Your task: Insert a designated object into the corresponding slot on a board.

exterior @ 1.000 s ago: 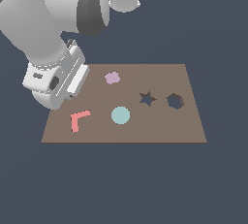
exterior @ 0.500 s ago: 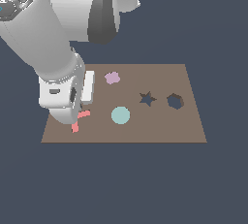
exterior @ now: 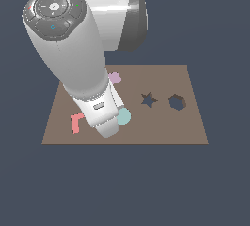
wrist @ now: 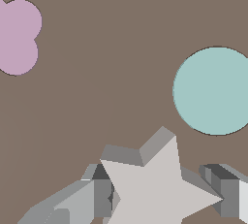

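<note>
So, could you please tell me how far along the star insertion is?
Nothing is inserted yet: the star slot in the board is empty. In hand: the claw brackets the grey star piece, a finger on either side. I cannot tell whether it is gripped. Left: lift, carry to the slot, insert.

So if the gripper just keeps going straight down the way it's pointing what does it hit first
Most likely the star, which lies between the fingers of the gripper in the wrist view. Under it is the board. Whether the fingers already touch the star or the board, I cannot tell.
</note>
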`<action>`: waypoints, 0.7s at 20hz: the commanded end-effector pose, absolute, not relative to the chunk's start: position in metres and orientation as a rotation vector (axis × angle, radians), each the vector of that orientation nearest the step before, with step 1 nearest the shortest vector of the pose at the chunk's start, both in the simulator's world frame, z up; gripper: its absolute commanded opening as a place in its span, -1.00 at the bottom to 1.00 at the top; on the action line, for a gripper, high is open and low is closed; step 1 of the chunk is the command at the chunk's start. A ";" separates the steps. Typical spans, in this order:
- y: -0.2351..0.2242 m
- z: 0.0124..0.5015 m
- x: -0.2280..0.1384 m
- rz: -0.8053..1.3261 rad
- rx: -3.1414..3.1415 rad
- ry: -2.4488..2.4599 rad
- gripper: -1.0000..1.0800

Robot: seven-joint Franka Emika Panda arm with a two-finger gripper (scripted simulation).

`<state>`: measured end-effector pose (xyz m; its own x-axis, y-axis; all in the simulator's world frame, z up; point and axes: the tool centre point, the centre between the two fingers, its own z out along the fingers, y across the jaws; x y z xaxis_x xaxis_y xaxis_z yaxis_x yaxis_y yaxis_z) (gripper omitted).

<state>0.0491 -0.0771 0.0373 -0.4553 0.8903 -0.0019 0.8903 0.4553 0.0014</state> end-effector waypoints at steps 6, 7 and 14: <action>-0.018 0.039 0.056 0.000 1.156 2.918 -1.00; -0.010 0.039 0.055 0.000 1.090 2.943 -1.00; 0.041 0.040 0.040 0.000 0.630 3.074 -1.00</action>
